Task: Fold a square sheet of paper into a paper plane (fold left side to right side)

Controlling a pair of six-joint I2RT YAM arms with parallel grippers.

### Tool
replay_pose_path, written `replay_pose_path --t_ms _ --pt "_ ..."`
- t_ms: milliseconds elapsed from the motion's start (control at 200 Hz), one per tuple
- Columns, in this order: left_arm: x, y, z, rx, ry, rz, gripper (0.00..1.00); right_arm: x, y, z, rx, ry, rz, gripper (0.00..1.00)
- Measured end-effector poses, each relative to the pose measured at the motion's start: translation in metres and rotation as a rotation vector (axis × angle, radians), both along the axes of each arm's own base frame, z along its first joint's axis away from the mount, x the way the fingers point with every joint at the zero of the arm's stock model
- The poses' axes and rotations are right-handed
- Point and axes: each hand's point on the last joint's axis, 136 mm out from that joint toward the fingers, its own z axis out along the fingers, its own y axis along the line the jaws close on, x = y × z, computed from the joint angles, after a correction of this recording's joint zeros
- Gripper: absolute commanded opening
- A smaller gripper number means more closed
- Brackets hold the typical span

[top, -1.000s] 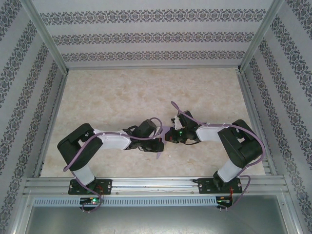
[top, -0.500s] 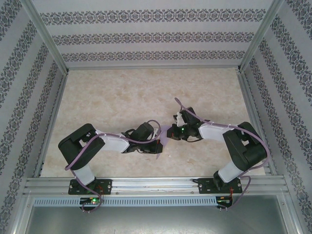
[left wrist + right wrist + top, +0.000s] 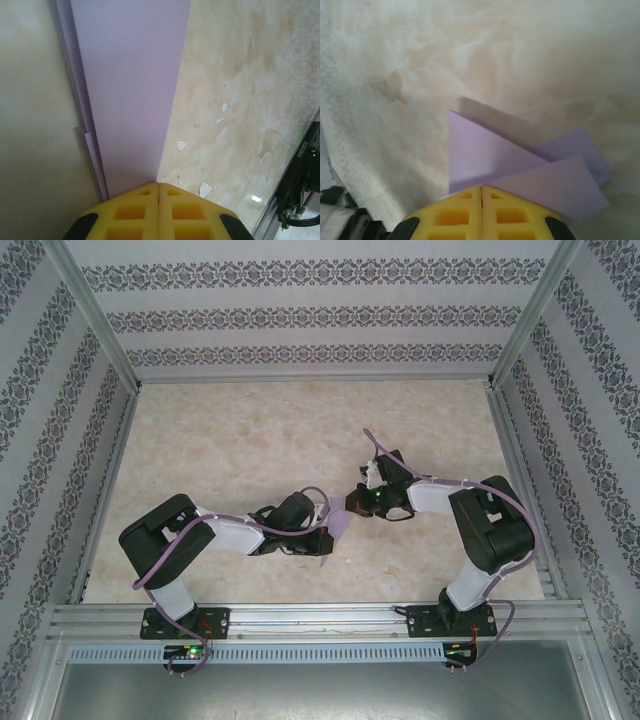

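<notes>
Farther from the left jaws than before, the right jaws, shut like them, slide over the plane (image 3: 342, 520): featherlight, floppy, tearable, best pinched along its layered creases.

The right gripper (image 3: 350, 506) is edging farther out and slightly rightward, and more of the paper (image 3: 338, 523) is coming into view beside it.

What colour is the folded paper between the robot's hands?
Plain lavender-purple; the thin folded paper sheet shows best in the left wrist view.
</notes>
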Motion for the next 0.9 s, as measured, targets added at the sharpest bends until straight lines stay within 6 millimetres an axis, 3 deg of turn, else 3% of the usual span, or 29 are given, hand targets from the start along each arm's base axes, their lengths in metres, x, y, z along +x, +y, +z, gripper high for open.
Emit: replay_pose_path --t_ms 75,345,630,899 --pt "0.000 0.000 0.000 0.000 0.001 0.000 0.01 -0.001 -0.003 -0.009 -0.010 0.021 -0.003 0.00" --pt "-0.004 0.004 0.011 0.027 0.024 -0.002 0.02 -0.001 -0.001 -0.010 0.014 0.020 0.009 0.00" --pt "0.020 -0.028 0.053 -0.050 -0.037 -0.033 0.02 -0.002 0.000 -0.010 0.029 0.007 0.014 0.00" --pt "0.037 -0.039 0.037 -0.027 -0.028 -0.054 0.01 -0.002 0.000 -0.010 0.030 0.003 0.015 0.00"
